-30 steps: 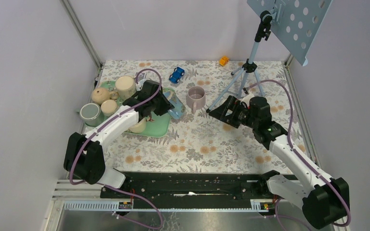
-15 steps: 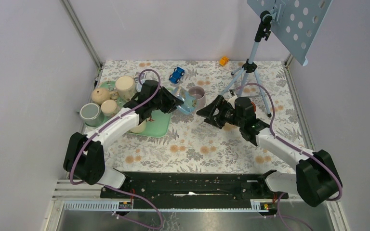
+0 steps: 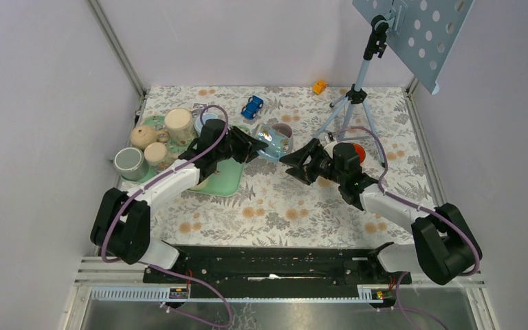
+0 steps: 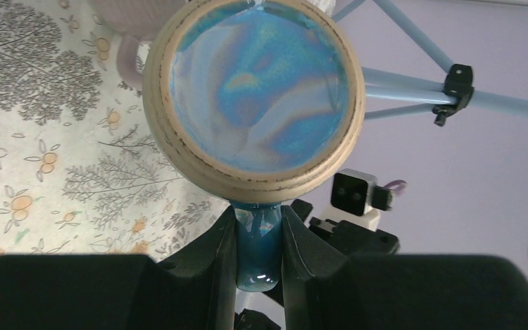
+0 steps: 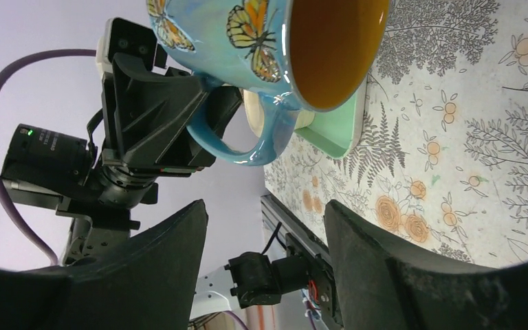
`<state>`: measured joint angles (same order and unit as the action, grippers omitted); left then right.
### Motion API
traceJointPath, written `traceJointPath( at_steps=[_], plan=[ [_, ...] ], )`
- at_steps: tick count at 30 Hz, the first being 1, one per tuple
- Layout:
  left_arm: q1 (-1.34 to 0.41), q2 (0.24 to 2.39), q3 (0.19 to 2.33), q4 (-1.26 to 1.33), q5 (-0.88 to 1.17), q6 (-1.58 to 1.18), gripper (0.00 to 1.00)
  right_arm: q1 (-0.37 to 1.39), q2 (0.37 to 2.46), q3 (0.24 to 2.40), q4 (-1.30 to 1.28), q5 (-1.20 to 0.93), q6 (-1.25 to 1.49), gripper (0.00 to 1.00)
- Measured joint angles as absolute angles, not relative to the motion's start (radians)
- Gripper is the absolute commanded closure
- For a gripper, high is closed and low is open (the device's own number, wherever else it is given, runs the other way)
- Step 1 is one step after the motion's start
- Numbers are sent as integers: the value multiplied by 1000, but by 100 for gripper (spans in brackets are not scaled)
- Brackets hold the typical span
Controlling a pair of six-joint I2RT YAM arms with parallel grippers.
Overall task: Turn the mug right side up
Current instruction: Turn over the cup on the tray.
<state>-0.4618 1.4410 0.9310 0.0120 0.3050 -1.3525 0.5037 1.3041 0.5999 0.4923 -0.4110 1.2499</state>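
The mug (image 3: 272, 143) is blue with butterflies and an orange-brown inside (image 5: 330, 48). It hangs above the table, tipped on its side, with its mouth toward the right arm and its unglazed base (image 4: 254, 89) toward the left wrist camera. My left gripper (image 4: 258, 249) is shut on the mug's blue handle (image 4: 258, 237); in the top view this left gripper (image 3: 249, 146) sits just left of the mug. My right gripper (image 3: 295, 165) is open just right of the mug, apart from it. In the right wrist view the right gripper (image 5: 265, 213) has nothing between its fingers.
A pink mug (image 3: 285, 131) stands upright right behind the held one. A tripod (image 3: 347, 103) stands at back right. The green tray (image 3: 227, 180) on the left carries several cups (image 3: 179, 124). A blue toy car (image 3: 251, 106) and an orange toy (image 3: 320, 86) lie at the back.
The left arm raised the already held blue mug a little higher and carried it right. The right arm swung left toward it, and its jaws have narrowed.
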Motion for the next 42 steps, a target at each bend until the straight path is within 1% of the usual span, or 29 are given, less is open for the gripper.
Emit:
traceJointPath(
  at_steps=[5, 11, 21, 30, 34, 42],
  plan=[
    [-465, 1441, 918, 69, 328, -1391, 100, 505, 1337, 597, 544, -410, 1299, 33],
    [-473, 1441, 887, 131, 348, -1436, 100, 505, 1378, 597, 617, -410, 1362, 41],
    [-481, 1441, 823, 234, 384, -1517, 100, 505, 1475, 597, 771, -414, 1484, 48],
    [-482, 1441, 793, 314, 398, -1563, 100, 505, 1497, 599, 821, -413, 1533, 54],
    [-485, 1441, 778, 350, 402, -1576, 100, 505, 1506, 606, 825, -413, 1542, 59],
    [-488, 1429, 741, 398, 407, -1599, 100, 505, 1520, 614, 823, -414, 1559, 65]
  ],
)
